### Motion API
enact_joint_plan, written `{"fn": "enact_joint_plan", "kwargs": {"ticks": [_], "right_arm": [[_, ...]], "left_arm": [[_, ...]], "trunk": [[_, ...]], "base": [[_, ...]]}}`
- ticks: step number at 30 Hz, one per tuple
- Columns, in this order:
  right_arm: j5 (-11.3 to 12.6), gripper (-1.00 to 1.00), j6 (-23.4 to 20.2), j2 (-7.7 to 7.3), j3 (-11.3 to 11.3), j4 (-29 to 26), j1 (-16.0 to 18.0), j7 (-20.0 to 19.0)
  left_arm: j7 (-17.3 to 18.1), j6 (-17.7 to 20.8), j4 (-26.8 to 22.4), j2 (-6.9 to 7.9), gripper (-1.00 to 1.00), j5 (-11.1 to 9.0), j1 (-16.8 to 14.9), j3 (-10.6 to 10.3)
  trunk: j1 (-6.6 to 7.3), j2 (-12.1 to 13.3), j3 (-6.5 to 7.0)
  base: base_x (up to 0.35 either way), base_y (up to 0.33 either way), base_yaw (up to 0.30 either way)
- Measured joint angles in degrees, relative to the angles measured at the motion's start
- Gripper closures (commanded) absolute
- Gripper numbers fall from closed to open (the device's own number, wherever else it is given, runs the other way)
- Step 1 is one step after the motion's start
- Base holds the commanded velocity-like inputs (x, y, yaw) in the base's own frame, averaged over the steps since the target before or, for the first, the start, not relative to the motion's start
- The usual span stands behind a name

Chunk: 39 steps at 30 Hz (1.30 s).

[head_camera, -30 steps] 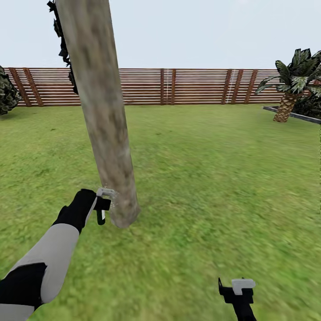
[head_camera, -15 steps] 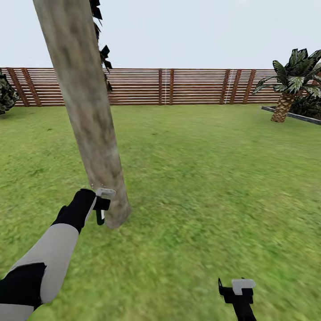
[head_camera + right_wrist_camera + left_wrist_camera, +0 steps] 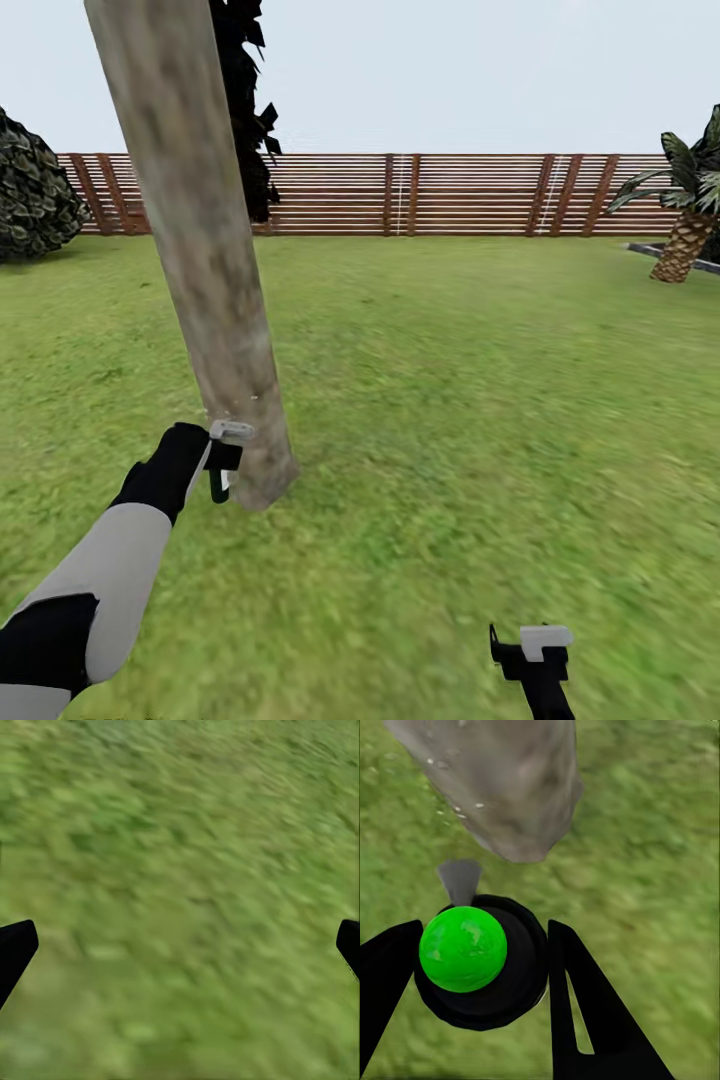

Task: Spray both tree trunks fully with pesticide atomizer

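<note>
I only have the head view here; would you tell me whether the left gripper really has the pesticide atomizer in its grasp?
Observer: Yes. In the left wrist view the pesticide atomizer, dark and round with a green top, sits between the two fingers of the left gripper.
Operator: Thank you. Where does its nozzle point?
Observer: The grey nozzle points at the foot of the tree trunk, close ahead.
Operator: And the right gripper?
Observer: The right wrist view shows the right gripper open, with grass beyond it.
</note>
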State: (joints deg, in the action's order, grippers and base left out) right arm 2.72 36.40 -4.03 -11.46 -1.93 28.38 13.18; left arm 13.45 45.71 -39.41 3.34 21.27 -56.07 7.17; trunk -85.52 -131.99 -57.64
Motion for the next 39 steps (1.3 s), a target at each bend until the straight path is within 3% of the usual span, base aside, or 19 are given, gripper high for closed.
{"fn": "enact_joint_plan", "kwargs": {"ticks": [18,24,28,31,33,35,36,39], "right_arm": [[0.0,-1.0,0.0,-0.01,0.0,-0.02,-0.01,0.01],[0.0,-1.0,0.0,0.03,0.0,0.0,0.0,0.03],[0.0,-1.0,0.0,0.0,0.0,0.0,0.0,0.01],[0.0,-1.0,0.0,-0.01,0.0,-0.01,-0.01,0.01],[0.0,-1.0,0.0,-0.01,-0.01,-0.02,-0.01,0.01],[0.0,-1.0,-0.02,-0.01,-0.01,-0.02,-0.01,0.01],[0.0,-1.0,-0.04,-0.01,-0.01,-0.02,-0.01,0.01],[0.0,-1.0,-0.06,-0.01,0.0,-0.02,-0.02,0.01]], "left_arm": [[-0.29,-0.11,0.11,-0.07,1.0,0.03,0.35,0.11],[-0.12,-0.34,0.53,3.66,1.0,0.13,0.79,3.29],[-0.45,-0.42,0.97,2.22,1.0,-0.54,0.73,3.4],[-0.61,-0.53,1.0,1.2,1.0,0.14,0.69,3.56],[-0.67,-0.55,1.01,1.89,1.0,0.33,0.72,3.75],[-0.68,-0.58,1.03,4.68,1.0,0.86,0.77,3.79],[-0.68,-0.57,1.06,5.24,1.0,0.4,0.88,3.73],[-0.75,-0.59,1.09,4.93,1.0,-0.1,2.25,3.47]], "trunk": [[-0.01,0.0,0.0],[-0.02,0.0,0.0],[0.0,0.0,0.0],[0.01,0.0,0.0],[0.01,0.0,0.0],[0.01,0.0,0.0],[0.01,0.0,0.0],[0.01,0.0,0.0]], "base": [[0.109,-0.253,0.041],[0.013,-0.273,0.221],[0.137,-0.264,0.275],[0.209,-0.227,0.098],[0.224,-0.216,0.02],[0.228,-0.214,0.004],[0.228,-0.214,0.001],[0.207,-0.181,0.043]]}}
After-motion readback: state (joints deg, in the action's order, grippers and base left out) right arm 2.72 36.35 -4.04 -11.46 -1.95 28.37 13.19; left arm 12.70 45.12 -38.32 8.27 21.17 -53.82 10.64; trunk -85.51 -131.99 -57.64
